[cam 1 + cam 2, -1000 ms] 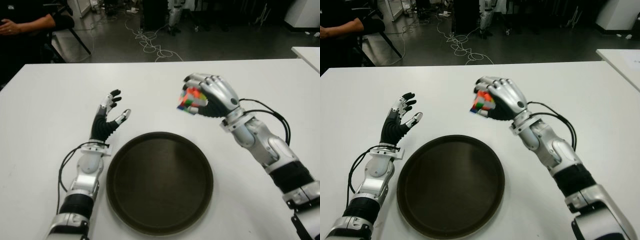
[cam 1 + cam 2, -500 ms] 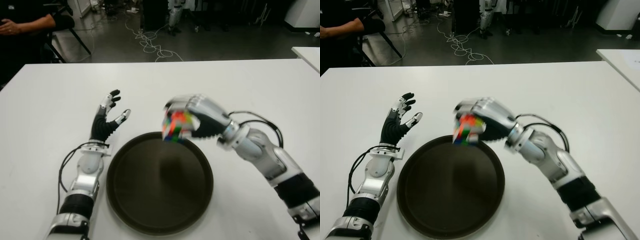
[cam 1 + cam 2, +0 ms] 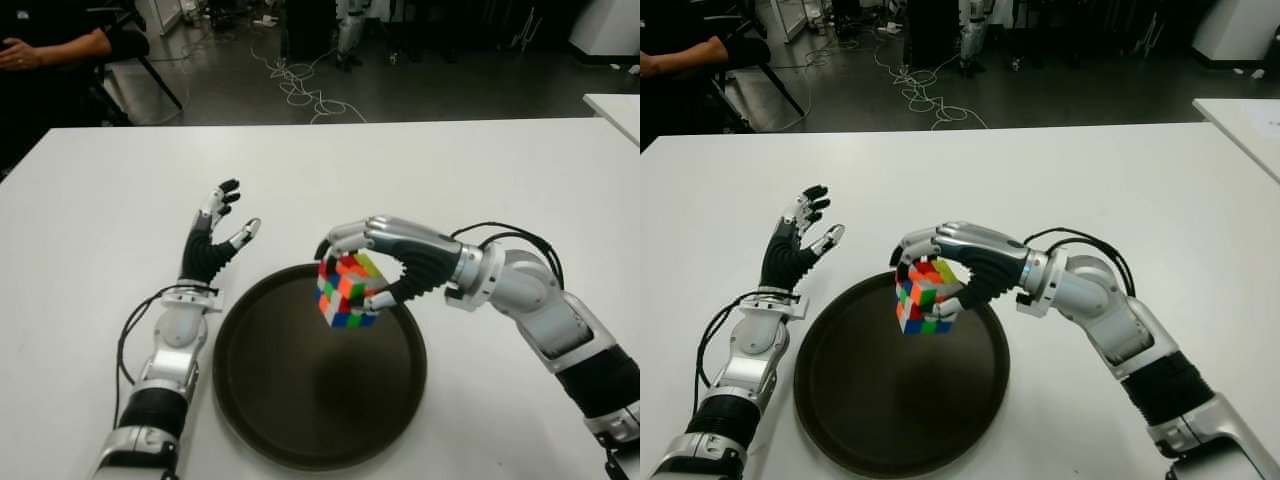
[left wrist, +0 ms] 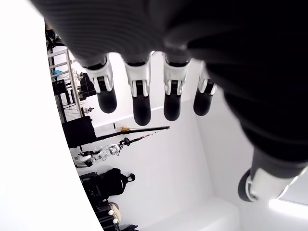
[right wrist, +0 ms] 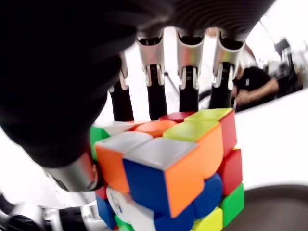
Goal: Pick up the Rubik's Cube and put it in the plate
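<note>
The right hand (image 3: 385, 262) is reaching in from the right with its forearm stretching leftward across the table (image 3: 480, 160), palm turned down and to the left; its fingers (image 3: 345, 237) are arching over the top of the Rubik's Cube (image 3: 346, 292) while the thumb is pressing the cube's near right side, so the hand is closing around it in a grasp; the cube is showing over the far part of the dark round plate (image 3: 300, 420), tilted, and whether it is touching the plate's floor cannot be told; in the right wrist view the fingertips (image 5: 156, 98) are lying along the cube's far edge; the left hand (image 3: 213, 235) is showing just left of the plate's far rim, palm facing right, fingers spread and pointing away, holding nothing.
</note>
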